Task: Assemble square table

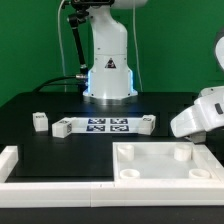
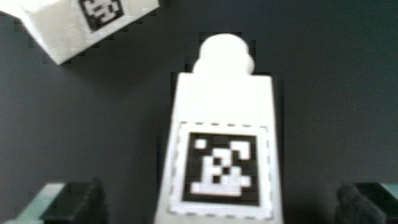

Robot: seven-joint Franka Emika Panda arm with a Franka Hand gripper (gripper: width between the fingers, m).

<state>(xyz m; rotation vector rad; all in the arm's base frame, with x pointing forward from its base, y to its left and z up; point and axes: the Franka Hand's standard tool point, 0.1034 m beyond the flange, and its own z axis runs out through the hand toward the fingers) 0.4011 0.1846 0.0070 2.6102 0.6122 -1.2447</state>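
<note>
Fingers of your gripper stand wide open, one on each side of a white leg, clear of it and gripping nothing. You see that leg lying flat on the black table, tag up, its rounded peg pointing away from the fingers. A second leg lies near it. In the exterior view the top sits at the front right, rim up, near the rail. The marker board lies before the base.

free table beside leg, tagged block close — an obstacle
</note>
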